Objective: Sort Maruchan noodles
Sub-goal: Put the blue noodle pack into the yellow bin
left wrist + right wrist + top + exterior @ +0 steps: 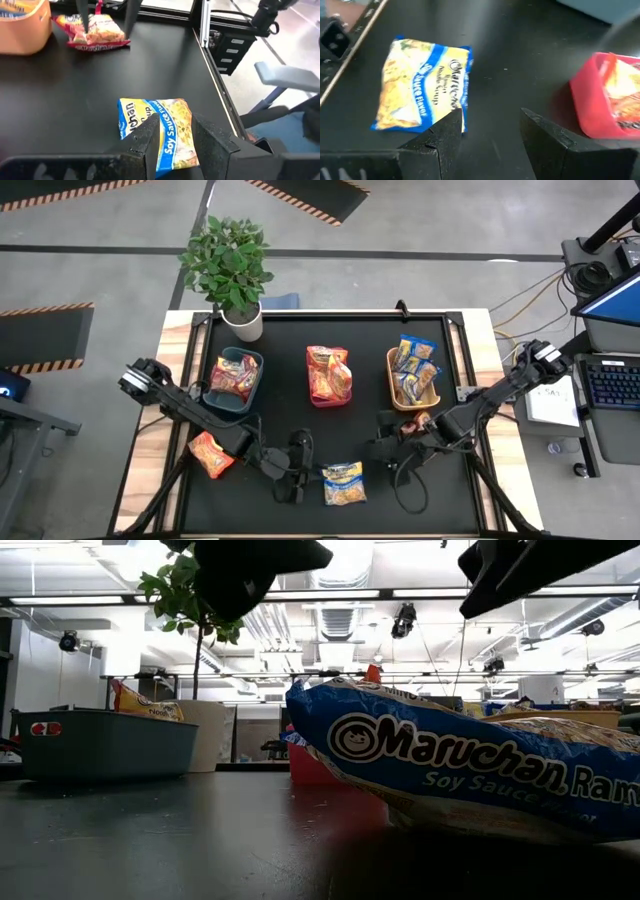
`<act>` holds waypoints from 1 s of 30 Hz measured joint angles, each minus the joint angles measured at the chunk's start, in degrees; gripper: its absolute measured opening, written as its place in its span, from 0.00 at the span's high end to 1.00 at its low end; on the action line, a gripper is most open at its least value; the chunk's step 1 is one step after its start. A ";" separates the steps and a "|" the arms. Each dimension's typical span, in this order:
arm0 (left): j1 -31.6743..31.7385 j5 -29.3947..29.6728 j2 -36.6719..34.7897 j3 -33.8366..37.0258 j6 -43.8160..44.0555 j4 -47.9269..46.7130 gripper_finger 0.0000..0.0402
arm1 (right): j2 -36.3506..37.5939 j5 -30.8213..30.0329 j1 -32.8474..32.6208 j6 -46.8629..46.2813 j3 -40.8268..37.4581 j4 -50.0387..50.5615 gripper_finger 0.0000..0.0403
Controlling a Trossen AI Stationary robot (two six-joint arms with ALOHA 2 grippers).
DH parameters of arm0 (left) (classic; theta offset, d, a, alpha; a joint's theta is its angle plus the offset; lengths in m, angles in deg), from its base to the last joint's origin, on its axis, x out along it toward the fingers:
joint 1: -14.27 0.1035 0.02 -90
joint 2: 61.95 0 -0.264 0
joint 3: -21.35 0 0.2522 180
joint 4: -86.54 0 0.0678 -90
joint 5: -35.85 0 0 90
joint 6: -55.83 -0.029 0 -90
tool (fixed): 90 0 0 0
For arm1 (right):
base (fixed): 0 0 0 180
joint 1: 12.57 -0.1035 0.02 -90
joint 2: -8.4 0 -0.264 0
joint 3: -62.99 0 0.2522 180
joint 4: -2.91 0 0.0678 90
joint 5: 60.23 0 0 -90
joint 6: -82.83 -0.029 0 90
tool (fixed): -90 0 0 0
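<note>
Both arms reached low from the table's outer sides toward its front middle. The left gripper (296,470) hung just beside the blue-and-yellow packet (343,483) on the black mat (280,395); in the left wrist view its fingers (145,142) stood apart with nothing between them, the packet lying past their tips. The right gripper (385,448) sat near the tan bin (413,377), its fingers (445,137) likewise parted and empty in its own wrist view, with the same blue-and-yellow packet and the red bin (592,107) ahead. A pinkish packet (419,423) lay by the right arm, partly covered by it, so contact could not be judged. An orange packet (210,455) rested at the mat's left edge, part of it under the left arm. More packets filled the teal bin (236,378), the red bin and the tan bin. From table height the blue packet blocked part of the scene, and both grippers showed only as dark shapes cut off by the upper edge. A potted plant (230,270) stood at the back left corner.
</note>
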 joint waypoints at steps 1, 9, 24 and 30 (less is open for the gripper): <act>-0.12 0.00 0.25 -0.08 1.06 0.04 0.76 | -0.12 1.03 0.00 0.61 0.00 -0.49 0.54; -1.89 1.50 0.98 -0.12 6.32 0.62 0.76 | -2.50 7.09 0.32 5.37 0.00 -8.38 0.54; -7.24 13.68 1.13 -0.19 5.72 2.15 0.76 | -13.25 18.29 0.65 1.51 3.36 -20.25 0.54; -10.31 26.54 2.72 -0.15 5.64 3.59 0.76 | -19.05 20.36 -2.31 -0.40 8.22 -16.86 0.55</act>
